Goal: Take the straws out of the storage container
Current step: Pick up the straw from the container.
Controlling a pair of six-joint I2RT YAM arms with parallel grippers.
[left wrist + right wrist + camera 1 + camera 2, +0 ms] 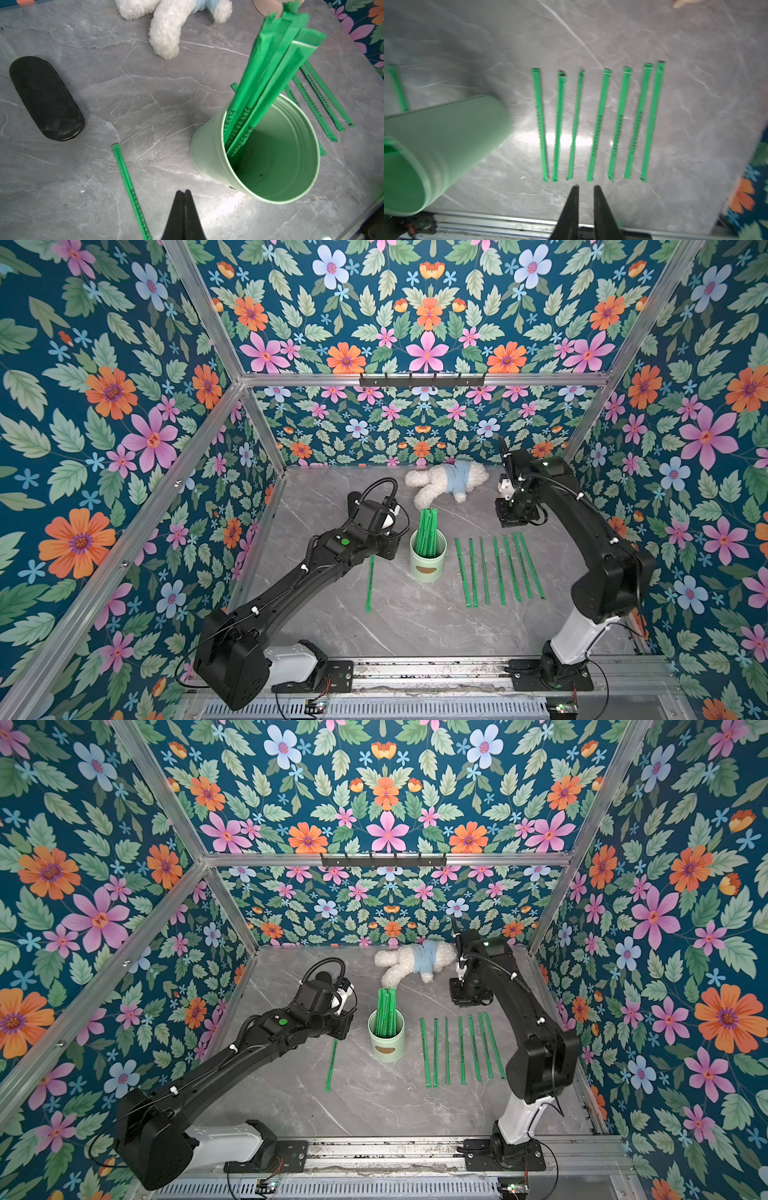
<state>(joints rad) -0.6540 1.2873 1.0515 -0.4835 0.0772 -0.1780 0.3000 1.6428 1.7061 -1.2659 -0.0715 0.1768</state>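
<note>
The storage container (428, 566) (386, 1044), a pale mint cup, stands upright mid-table with a bunch of green straws (428, 529) (386, 1009) leaning out of it. In the left wrist view the straws (276, 62) rest against the far side of the cup's rim (207, 153). Several more straws (498, 568) (600, 124) lie in a row to its right. A single straw (370, 583) (128, 187) lies to its left. My left gripper (183, 192) is shut and empty, just left of the cup. My right gripper (586, 187) hovers behind the row, slightly open and empty.
A white plush toy (449, 485) in a blue shirt lies at the back. A black oval case (45, 97) sits on the table left of the cup, partly hidden under my left arm in both top views. Floral walls enclose the table; a metal rail (415, 668) runs along the front.
</note>
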